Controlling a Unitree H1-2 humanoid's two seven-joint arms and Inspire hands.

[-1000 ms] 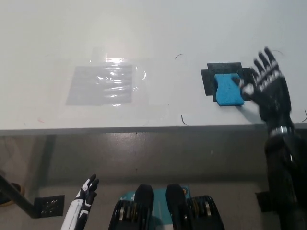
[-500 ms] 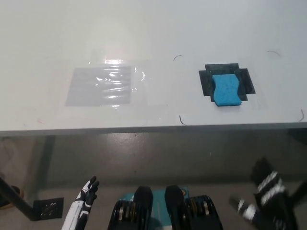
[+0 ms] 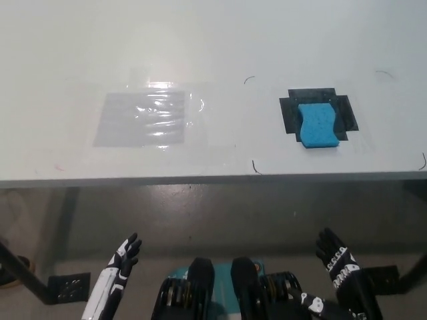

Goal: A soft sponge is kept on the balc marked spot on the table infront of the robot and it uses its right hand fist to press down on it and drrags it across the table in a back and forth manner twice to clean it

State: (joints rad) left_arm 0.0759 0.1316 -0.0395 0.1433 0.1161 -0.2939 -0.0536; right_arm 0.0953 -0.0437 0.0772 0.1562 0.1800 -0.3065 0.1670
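— Dropped since a second ago: black right hand [image 3: 340, 270], then up at the table's right beside the sponge, now low at the lower right, below the table edge; half a second ago already down there, a little further right.

— And holding anything?

— Nothing; fingers spread apart, pointing up toward the table edge; well apart from the sponge.

— Sponge location?

— Blue sponge [image 3: 317, 125] lying flat on the black marked spot [image 3: 288, 115], right part of the white table [image 3: 213, 47]; near end reaching just past the mark's front edge; same place as before, untouched.

— Other hand?

— White left hand [image 3: 120, 263] resting at lower left, below the table edge; fingers apart, nothing held; unchanged.

— Anything else on top?

— Clear glossy film patch [image 3: 141, 119] taped flat on the left part, well apart from the sponge.
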